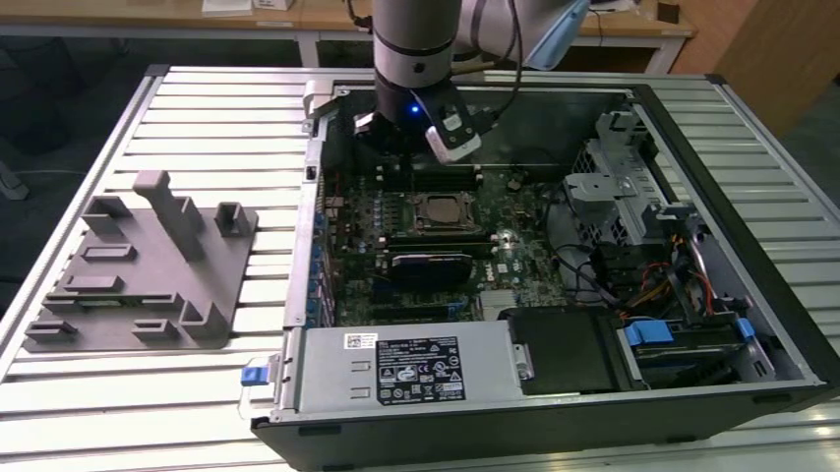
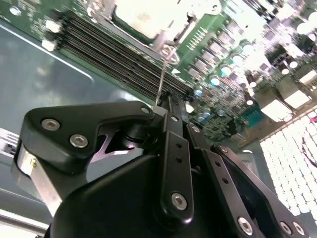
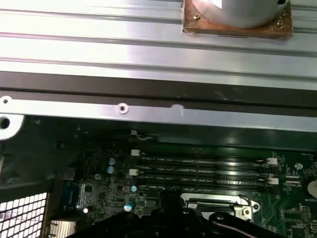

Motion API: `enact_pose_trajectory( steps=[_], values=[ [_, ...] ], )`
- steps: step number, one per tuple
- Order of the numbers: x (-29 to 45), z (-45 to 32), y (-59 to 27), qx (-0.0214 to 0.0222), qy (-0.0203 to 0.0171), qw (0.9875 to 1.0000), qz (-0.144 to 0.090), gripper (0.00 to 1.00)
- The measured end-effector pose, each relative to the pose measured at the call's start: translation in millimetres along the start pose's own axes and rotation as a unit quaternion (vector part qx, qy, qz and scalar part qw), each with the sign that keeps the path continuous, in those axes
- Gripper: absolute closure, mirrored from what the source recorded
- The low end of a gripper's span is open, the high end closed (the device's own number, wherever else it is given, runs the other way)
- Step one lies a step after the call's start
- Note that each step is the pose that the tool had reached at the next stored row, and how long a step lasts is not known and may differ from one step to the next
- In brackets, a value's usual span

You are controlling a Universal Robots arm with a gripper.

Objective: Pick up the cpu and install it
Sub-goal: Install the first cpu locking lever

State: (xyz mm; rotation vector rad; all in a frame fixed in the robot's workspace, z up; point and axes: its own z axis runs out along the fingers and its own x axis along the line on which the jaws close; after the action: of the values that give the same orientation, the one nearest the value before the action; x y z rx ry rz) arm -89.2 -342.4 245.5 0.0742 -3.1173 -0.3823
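The cpu (image 1: 440, 211), a silver square, lies flat inside the dark socket frame on the motherboard (image 1: 525, 265) of the open computer case. It is a bright pale square (image 2: 143, 15) in the second wrist view. My gripper (image 1: 391, 147) hangs over the memory slots just beyond the socket, toward the case's far wall. The gripper (image 2: 166, 101) has its black fingers closed together, with no chip between them. A thin metal socket lever (image 2: 165, 74) runs from the socket up to the fingertips; I cannot tell whether it is gripped or only touched.
A grey moulded tray (image 1: 132, 275) with upright posts stands on the slatted table at the exterior view's left. The case wall (image 3: 148, 94) borders the memory slots (image 3: 198, 168). Drive cages and cables (image 1: 643, 246) fill the case at the exterior view's right, and the power supply (image 1: 407, 364) sits at its near end.
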Motion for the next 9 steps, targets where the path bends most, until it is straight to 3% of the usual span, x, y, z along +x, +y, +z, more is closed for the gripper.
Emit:
enact_pose_trajectory(
  steps=[6, 9],
  values=[
    [-15.7, -0.1, -0.7, 0.0018, -0.0002, 1.0, 0.001, 0.89],
    [-19.7, -0.1, -0.9, 0.0039, -0.0004, 1.0, 0.003, 0.89]
  ],
)
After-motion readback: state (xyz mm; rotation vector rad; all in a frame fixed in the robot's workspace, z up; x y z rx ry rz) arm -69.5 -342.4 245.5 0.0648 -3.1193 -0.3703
